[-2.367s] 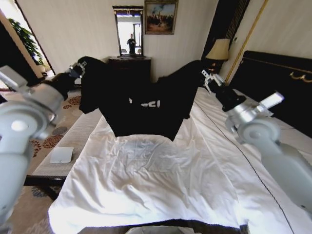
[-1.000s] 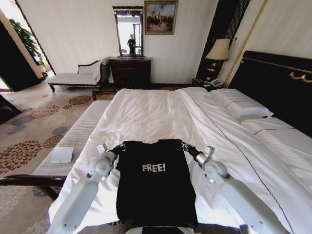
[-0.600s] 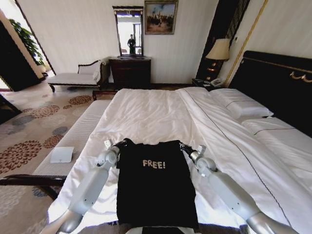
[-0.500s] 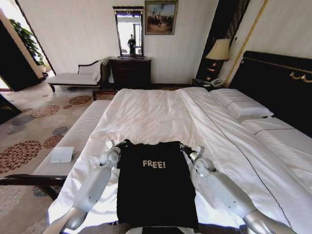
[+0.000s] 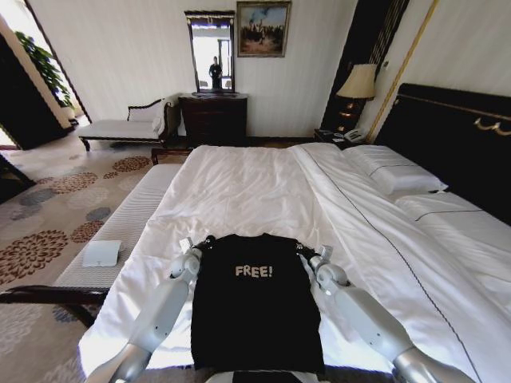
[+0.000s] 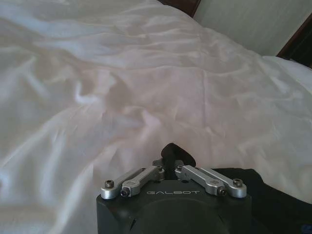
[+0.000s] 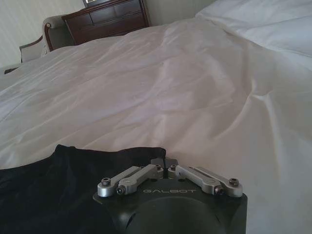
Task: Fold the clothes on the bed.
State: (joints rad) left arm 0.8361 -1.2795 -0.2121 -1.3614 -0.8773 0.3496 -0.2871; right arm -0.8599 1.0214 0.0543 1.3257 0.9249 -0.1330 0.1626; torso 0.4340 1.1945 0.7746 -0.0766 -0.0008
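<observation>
Black FREE! T-shirt lies flat on the bed, near the foot edge at 6 o'clock, lettering up, collar end toward 12. Left tool sits at the shirt's top corner, abt 10 o'clock of the lettering; fingers pinched narrow on a bit of black cloth. Right tool at the opposite top corner, abt 2 o'clock, also closed narrow on the shirt's edge. White duvet beyond is wrinkled.

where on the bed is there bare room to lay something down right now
Bare sheet lies between the T-shirt and the pillows, and along the bed's left edge. Crowded: the near end, where left tool and right tool grip the shirt's shoulders.
</observation>
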